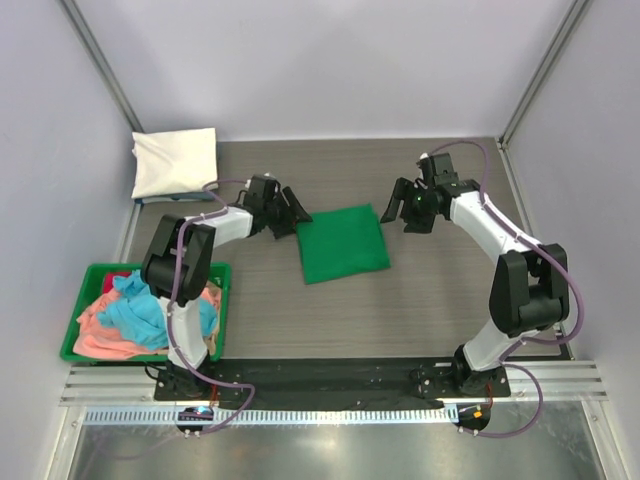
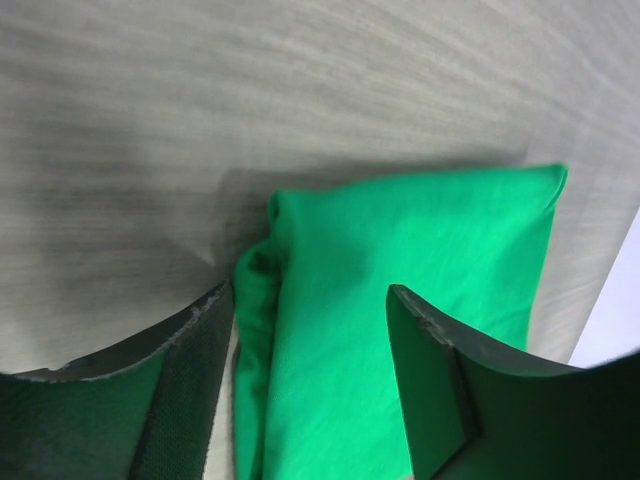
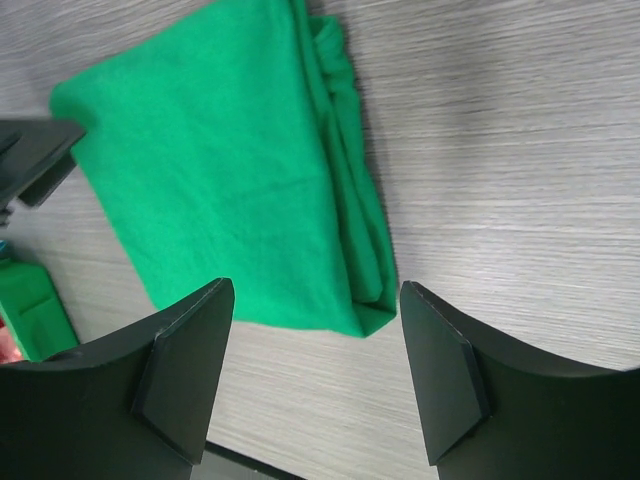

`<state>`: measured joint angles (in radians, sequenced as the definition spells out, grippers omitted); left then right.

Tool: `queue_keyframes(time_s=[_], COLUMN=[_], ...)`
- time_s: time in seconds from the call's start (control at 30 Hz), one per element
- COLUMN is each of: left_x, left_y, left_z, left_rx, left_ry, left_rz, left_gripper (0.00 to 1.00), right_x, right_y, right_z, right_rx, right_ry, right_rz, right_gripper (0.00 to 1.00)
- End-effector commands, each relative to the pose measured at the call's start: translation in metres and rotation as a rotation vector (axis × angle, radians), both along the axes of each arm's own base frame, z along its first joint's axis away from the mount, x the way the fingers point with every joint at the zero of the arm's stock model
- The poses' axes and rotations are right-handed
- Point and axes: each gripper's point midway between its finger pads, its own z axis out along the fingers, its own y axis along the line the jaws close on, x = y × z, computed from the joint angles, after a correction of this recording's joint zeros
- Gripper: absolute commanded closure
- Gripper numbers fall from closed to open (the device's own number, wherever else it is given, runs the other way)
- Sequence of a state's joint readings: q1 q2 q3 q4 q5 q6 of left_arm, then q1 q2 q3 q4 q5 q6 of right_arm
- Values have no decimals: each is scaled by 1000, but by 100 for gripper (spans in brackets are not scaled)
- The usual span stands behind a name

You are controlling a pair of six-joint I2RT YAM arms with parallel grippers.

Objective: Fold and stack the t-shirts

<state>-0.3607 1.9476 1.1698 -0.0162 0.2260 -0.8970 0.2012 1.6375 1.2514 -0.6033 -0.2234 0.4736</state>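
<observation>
Between the left pincer [image 1: 295,215] and right pincer [image 1: 405,212], both wide and empty, lies the folded green t-shirt [image 1: 343,243]; snagging its bunched edge could unfold it.

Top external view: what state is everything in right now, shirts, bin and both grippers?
green t-shirt: folded, flat on table, unheld
cream-white t-shirt: folded, far left corner
light blue t-shirt: crumpled in bin
salmon-pink t-shirt: crumpled in bin
bin: holds unfolded shirts
left gripper: fingers open, empty
right gripper: fingers open, empty
</observation>
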Motion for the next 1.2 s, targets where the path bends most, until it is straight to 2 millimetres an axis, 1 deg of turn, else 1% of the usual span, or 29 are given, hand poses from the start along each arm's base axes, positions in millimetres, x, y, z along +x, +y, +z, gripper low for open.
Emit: queue_keyframes(time_s=[0.0, 0.03, 0.07, 0.1, 0.17, 0.2, 0.23, 0.3, 0.33, 0.37, 0.4, 0.43, 0.5, 0.53, 0.57, 0.63, 0.67, 0.7, 0.73, 0.77, 0.83, 0.87, 0.9, 0.97, 1.0, 1.07, 1.1, 1.17], left_x=[1, 2, 4, 2, 0, 1, 1, 3, 6, 8, 13, 17, 21, 30, 30, 36, 41, 44, 42, 52, 53, 58, 64, 64, 69, 69, 72, 72], left_y=[4, 2, 0, -5, -13, -14, -15, -17, -16, -13, -10, -8, 5, 8, 19, 32, 46, 53, 62, 75, 90, 104, 109, 127, 133, 144, 147, 158], left_z=[-30, -31, -30, -33, -34, -33, -32, -25, -15, -11, -2, 7, 22, 37, 41, 54, 68, 75, 77, 92, 106, 113, 129, 138, 153, 161, 173, 179], left_rx=[50, 49, 49, 52, 58, 61, 63, 57, 58, 64, 73, 78, 102, 118, 140, 170, 202, 216, 237, 256, 283, 296, 316, 344, 369, 400, 428, 467], left_ry=[67, 68, 62, 65, 59, 53, 49, 22, -5, -18, -48, -68, -73, -111, -99, -121, -145, -157, -145, -182, -188, -196, -239, -235, -270, -275, -309, -310], left_rz=[46, 42, 39, 23, 2, -4, -8, -20, -21, -21, -28, -33, -33, -54, -58, -68, -81, -80, -83, -80, -80, -63, -77, -71, -78, -94, -113, -112], left_gripper=[37, 42, 45, 47, 50, 51, 60, 74, 88, 94, 100, 100, 100, 100, 100, 100, 100, 100, 100, 100, 100, 100, 100, 100, 100, 100, 100, 100], right_x=[-4, -7, -8, -14, -18, -24, -26, -33, -36, -37, -42, -45, -50, -52, -53, -57, -58, -59, -60, -60, -61, -61, -62, -62, -63, -63, -64, -65], right_y=[8, 9, 10, 10, 12, 13, 13, 13, 13, 13, 14, 14, 15, 15, 16, 18, 20, 20, 21, 21, 22, 23, 23, 24, 24, 25, 25, 25], right_z=[27, 27, 27, 24, 22, 20, 18, 15, 14, 13, 9, 10, 7, 11, 11, 14, 19, 19, 21, 23, 24, 25, 25, 27, 27, 28, 27, 25], right_rx=[66, 72, 83, 88, 107, 113, 117, 123, 123, 129, 133, 136, 145, 154, 161, 180, 193, 196, 203, 205, 211, 215, 216, 223, 225, 229, 230, 233], right_ry=[-88, -89, -93, -85, -81, -76, -72, -67, -64, -66, -55, -55, -49, -58, -63, -67, -82, -81, -84, -92, -92, -94, -96, -100, -99, -109, -106, -100], right_rz=[25, 25, 27, 28, 32, 39, 40, 44, 45, 49, 56, 59, 66, 67, 68, 75, 75, 78, 83, 86, 91, 94, 93, 100, 100, 101, 101, 102], right_gripper=[27, 27, 27, 27, 27, 27, 27, 27, 27, 27, 27, 27, 27, 28, 27, 28, 27, 27, 28, 27, 27, 27, 28, 28, 28, 27, 27, 28])
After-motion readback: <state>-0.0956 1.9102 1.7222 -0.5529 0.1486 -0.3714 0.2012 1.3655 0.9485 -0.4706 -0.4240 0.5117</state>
